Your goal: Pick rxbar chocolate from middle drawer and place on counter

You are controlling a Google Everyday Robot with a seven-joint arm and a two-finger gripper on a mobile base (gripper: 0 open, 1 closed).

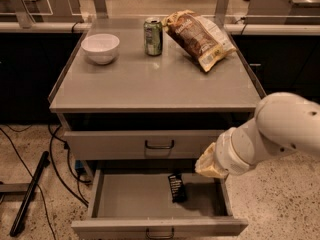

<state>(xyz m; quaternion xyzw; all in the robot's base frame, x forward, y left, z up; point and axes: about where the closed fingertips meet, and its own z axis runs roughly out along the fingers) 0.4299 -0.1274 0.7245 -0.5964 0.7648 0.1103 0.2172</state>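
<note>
The rxbar chocolate [176, 187], a small black-wrapped bar, lies on the grey floor of the open middle drawer [132, 201], right of centre and toward the back. My white arm comes in from the right. Its gripper [207, 165] is the tan end of the arm, hanging above the drawer's right rear corner, a little right of and above the bar and apart from it. The counter [150, 81] is the flat grey top of the cabinet above.
On the counter stand a white bowl [100, 48] at back left, a green can [153, 36] at back centre and a brown-and-yellow chip bag [197, 38] at back right. The upper drawer [159, 145] is closed. Cables and a black pole [30, 191] lie on the floor at left.
</note>
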